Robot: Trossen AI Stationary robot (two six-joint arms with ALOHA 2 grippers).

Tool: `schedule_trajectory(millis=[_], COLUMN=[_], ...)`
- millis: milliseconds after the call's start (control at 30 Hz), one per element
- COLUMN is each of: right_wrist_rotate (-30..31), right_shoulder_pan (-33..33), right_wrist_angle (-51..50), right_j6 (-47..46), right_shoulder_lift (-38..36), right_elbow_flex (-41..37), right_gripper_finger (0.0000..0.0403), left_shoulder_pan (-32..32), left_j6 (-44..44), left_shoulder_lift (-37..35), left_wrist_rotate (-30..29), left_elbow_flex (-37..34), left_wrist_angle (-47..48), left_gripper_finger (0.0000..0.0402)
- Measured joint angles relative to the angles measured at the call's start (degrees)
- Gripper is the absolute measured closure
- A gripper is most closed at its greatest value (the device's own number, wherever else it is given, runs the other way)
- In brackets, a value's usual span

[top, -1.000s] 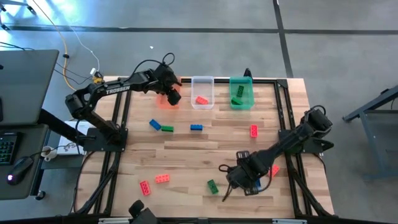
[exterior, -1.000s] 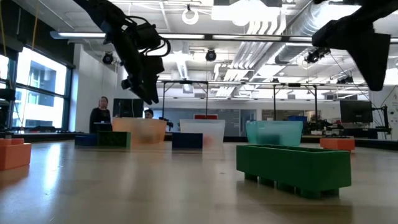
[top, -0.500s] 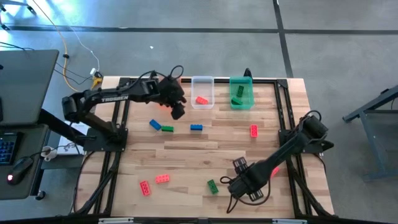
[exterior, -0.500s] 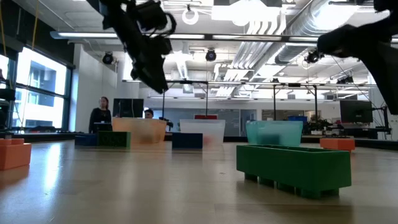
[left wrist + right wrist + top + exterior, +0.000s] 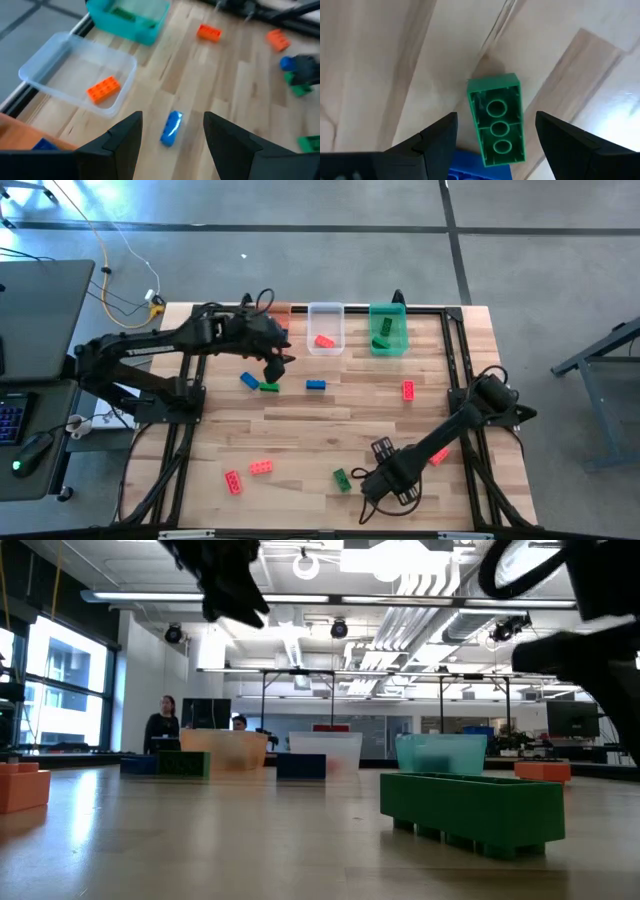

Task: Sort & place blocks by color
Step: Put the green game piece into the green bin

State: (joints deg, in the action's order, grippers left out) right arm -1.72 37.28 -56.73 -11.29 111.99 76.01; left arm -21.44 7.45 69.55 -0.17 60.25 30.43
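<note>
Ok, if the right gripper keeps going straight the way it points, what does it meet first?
Most likely the green block lying hollow side up on the table, centred between the right gripper's open fingers. Depth is unclear.

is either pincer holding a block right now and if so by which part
Nothing is held. The left pincer hangs open above a blue block; the right pincer is open over a green block.

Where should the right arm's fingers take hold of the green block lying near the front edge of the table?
Grip the green block across its two long sides, coming straight down from above. It lies with its hollow underside up, and the right gripper, fingers open, already straddles its width.
</note>
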Motion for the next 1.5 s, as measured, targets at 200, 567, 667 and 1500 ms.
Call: schedule_trajectory(millis=[200, 567, 667, 1500], right_wrist_rotate=[1.0, 0.6, 0.7, 36.4], right_shoulder_pan=[0.0, 0.0, 0.0, -16.3], right_wrist_angle=[0.4, 0.5, 0.4, -0.7], right_j6=[-0.1, -5.6, -7.8, -2.8], right_shoulder_lift=[2.6, 3.0, 3.0, -8.2], right_elbow_flex=[0.0, 0.2, 0.2, -0.1], right_gripper_finger=[0.0147, 0.0293, 0.0293, 0.0293], left_shoulder_pan=[1.7, 2.1, 2.0, 2.0], left_j6=[1.4, 1.4, 0.1, -0.6], left_shoulder_lift=[-4.4, -5.8, -5.7, -5.7], left_wrist_rotate=[0.0, -1.9, -3.5, -14.0], left_elbow_flex=[0.0, 0.0, 0.0, 0.0], left_wrist_angle=[-0.1, 1.7, 3.1, 2.9], left_gripper_finger=[0.0202, 0.0202, 0.0202, 0.0202])
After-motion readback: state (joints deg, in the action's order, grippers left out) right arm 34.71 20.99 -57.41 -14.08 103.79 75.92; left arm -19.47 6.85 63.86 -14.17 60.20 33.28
